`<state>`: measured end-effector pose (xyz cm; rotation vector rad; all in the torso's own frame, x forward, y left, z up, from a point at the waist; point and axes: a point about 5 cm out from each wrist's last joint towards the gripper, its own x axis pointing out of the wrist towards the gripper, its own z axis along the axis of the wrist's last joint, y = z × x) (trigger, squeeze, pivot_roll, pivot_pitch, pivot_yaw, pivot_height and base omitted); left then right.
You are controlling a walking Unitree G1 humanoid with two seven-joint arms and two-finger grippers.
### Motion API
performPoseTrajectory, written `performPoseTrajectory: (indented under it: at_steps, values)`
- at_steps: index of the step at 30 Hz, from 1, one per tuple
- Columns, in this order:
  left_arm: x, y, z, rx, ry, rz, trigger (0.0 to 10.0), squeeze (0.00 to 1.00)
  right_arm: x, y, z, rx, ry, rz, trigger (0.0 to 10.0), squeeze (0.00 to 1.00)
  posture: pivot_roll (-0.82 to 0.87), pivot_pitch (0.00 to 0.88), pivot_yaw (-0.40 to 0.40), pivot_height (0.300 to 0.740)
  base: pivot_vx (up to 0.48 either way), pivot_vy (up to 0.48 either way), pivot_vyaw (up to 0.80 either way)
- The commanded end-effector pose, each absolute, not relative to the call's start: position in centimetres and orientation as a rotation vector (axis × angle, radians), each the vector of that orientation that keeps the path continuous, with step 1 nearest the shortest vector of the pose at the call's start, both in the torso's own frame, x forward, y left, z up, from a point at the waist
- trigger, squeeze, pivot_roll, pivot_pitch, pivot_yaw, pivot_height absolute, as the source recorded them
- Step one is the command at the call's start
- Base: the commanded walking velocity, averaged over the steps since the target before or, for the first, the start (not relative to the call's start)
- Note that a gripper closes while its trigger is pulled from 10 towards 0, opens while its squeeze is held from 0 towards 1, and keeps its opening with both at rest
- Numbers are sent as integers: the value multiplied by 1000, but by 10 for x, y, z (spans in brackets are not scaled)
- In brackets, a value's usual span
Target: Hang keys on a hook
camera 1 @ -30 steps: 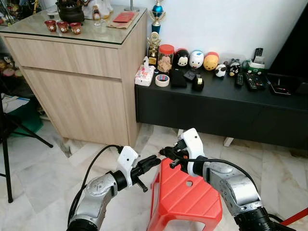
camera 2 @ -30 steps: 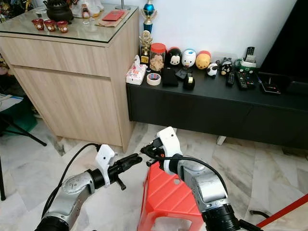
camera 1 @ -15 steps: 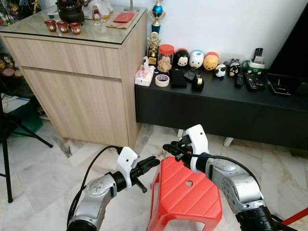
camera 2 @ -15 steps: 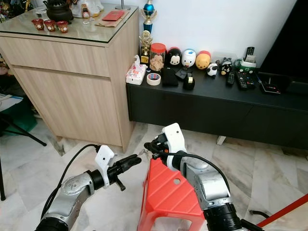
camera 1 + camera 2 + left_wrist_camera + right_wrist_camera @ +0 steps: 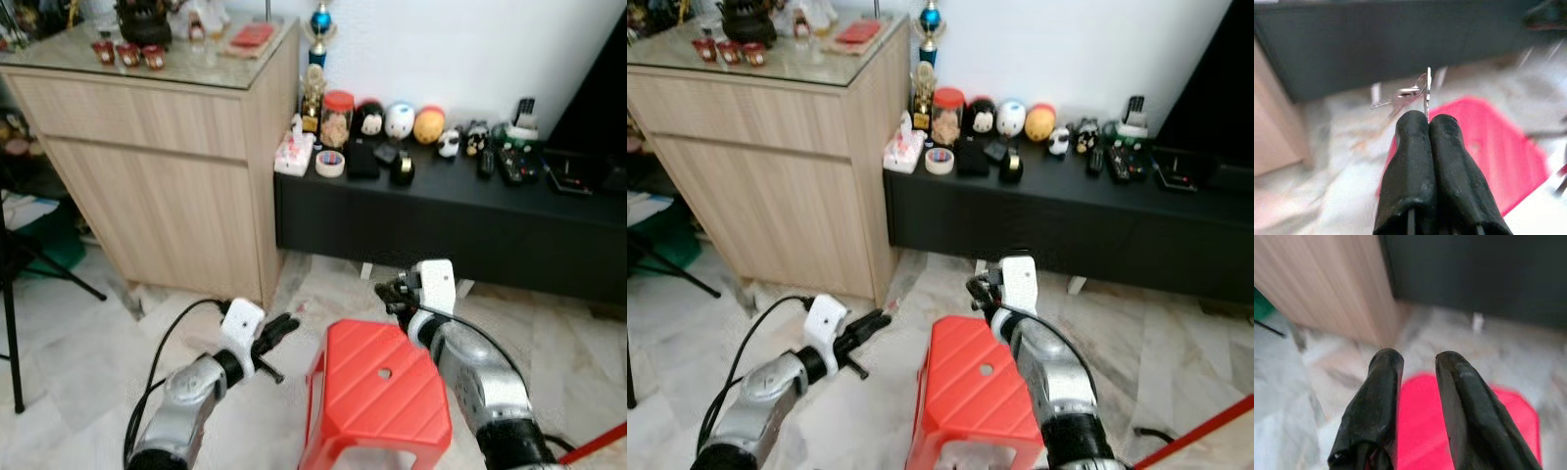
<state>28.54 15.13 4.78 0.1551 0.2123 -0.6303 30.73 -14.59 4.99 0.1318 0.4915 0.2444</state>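
- Keys (image 5: 1409, 94): pinched by one key between the pressed-together fingers of the left gripper (image 5: 1428, 122), dangling just past the fingertips, with the red stool (image 5: 377, 392) and pale marble floor (image 5: 88, 343) behind them.
- Left gripper seen from the head at (image 5: 277, 328): now lower and further out to the robot's left than half a second ago, well clear of the stool's far-left corner instead of hovering right at it.
- Right gripper (image 5: 1418, 382): fingers spread with a plain gap and nothing between them; pulled back from the meeting point at the stool's far-left corner, now over the stool's far edge (image 5: 397, 292).
- Whole head view blurred but not shifted against the earlier pictures, so the change in the grippers' places comes from the arms, not from the camera swinging.
- Likely meaning: hand-to-hand contact over, keys carried by the left alone, right arm free.
- No hook made out anywhere: wooden cabinet (image 5: 167, 166) and low black worktop (image 5: 441, 211) with its row of figurines ahead, neither with a visible peg.
- Hanging not yet begun; next need seems to be finding the hook and walking to it without shaking the keys loose from that thin pinch on one key.
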Motion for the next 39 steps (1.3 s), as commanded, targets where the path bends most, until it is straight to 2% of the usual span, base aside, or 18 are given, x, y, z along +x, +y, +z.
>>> performPoseTrajectory:
  at_steps: [1, 3, 9, 11, 16, 19, 27, 33, 39]
  values:
    - [283, 156, 38, 366, 263, -634, 10000, 0, 297, -151, 31, 122, 555, 207, 10000, 0, 90, 19, -96, 733, 0, 0, 0]
    - [283, 158, 37, 411, 273, -632, 10000, 0, 295, -152, 26, 121, 566, 198, 10000, 0, 90, 19, -96, 733, 0, 0, 0]
    - [292, 175, 34, 499, 281, -437, 10000, 0, 281, -158, -5, 123, 640, 110, 10000, 0, 89, 18, -92, 733, 0, 0, 0]
    - [294, 177, 34, 634, 267, -414, 10000, 0, 276, -161, -13, 102, 663, 88, 10000, 0, 87, 17, -91, 733, 0, 0, 0]
    - [296, 182, 35, 727, 256, -350, 10000, 0, 270, -163, -21, 92, 692, 68, 10000, 0, 89, 18, -91, 733, 0, 0, 0]
    - [295, 173, 36, 588, 220, -370, 10000, 0, 263, -163, -30, 100, 726, 60, 10000, 0, 90, 17, -91, 733, 0, 0, 0]
    - [294, 169, 32, 387, 219, -291, 10000, 0, 245, -161, -48, 83, 790, 49, 10000, 0, 85, 14, -90, 733, 0, 0, 0]
    - [281, 188, 12, 167, 303, -118, 10000, 0, 224, -162, -62, 81, 832, 17, 10000, 0, 84, 8, -96, 733, 0, 0, 0]
    - [260, 207, -13, 133, 429, -21, 10000, 0, 207, -164, -72, 101, 844, -41, 10000, 0, 86, 2, -96, 733, 0, 0, 0]
